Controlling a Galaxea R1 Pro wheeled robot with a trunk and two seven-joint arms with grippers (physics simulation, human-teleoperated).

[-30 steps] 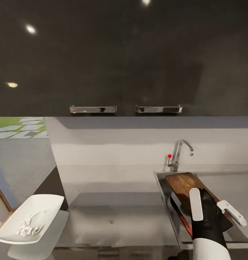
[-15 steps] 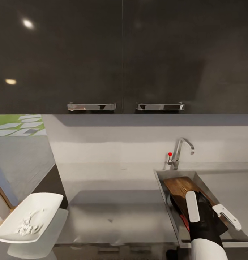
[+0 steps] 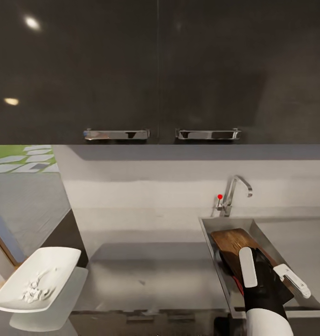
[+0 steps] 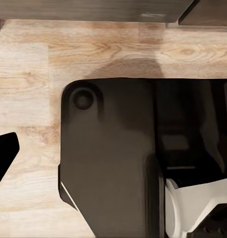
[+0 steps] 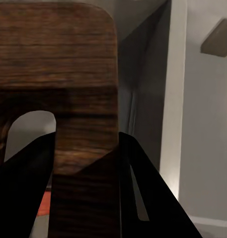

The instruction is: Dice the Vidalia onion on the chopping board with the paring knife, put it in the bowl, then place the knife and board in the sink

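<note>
Head view, lower left of the frame: the bowl rests at the left end of the countertop, with pale diced onion bits inside it. Centre: bare grey worktop surface below dark upper cabinets with two chrome bar handles. Right of centre: the tap with its red knob stands behind the sink.

Lower right of the frame: the chopping board lies inside the sink basin, its long axis running from the upper left near the tap toward the lower right. The right gripper sits over the board's nearer, lower-right end; its white fingers are spread apart, one on each side of that end. Contact with the board cannot be confirmed. A strip of red, the paring knife, shows in the basin just left of the gripper, beneath the board's edge.

Right wrist view: the board extends away between the two dark, parted fingers.

Left wrist view: the robot's dark base over a wooden floor; the left pincer's state cannot be told.
</note>
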